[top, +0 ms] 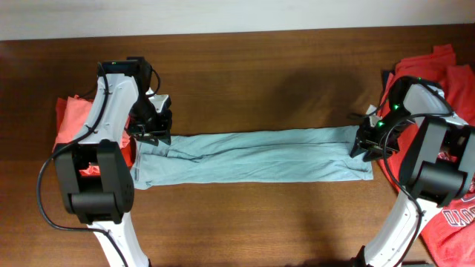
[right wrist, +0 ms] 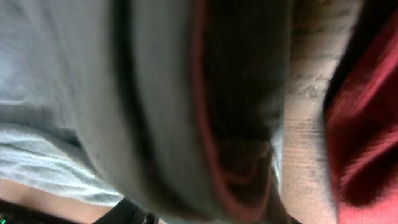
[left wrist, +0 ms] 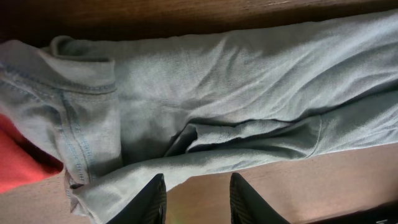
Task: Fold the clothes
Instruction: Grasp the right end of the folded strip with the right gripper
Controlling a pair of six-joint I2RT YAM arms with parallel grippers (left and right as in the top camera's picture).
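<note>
Closest in, on the left wrist view, we see the left gripper [left wrist: 196,202] with its two fingers spread and only bare wood between them, holding nothing, with one finger just at the near edge of the pale grey-blue T-shirt [left wrist: 217,81]. On the right wrist view the cloth fills the lens in a blur, so we cannot tell whether the right gripper [top: 369,146] is spread or clamped, only that it sits at the shirt's right end. We think the main risk lies here. If the left fingers close where they stand, they may pinch a single layer or nothing at all, and the fold would spill open on the lift. On the other side, a grab made this close to the red shirts [top: 453,74] could catch one of them too. An uneven pull from the two ends would skew the band. The T-shirt lies across the middle of the table [top: 260,67] between the two arms, folded lengthwise into a long narrow strip. It is creased, with a stitched hem showing at its left end and a tucked sleeve. Its left end lies against the salmon-orange clothes [top: 70,119], which might drag along. Further right lies a red shirt with white lettering [top: 460,215].
</note>
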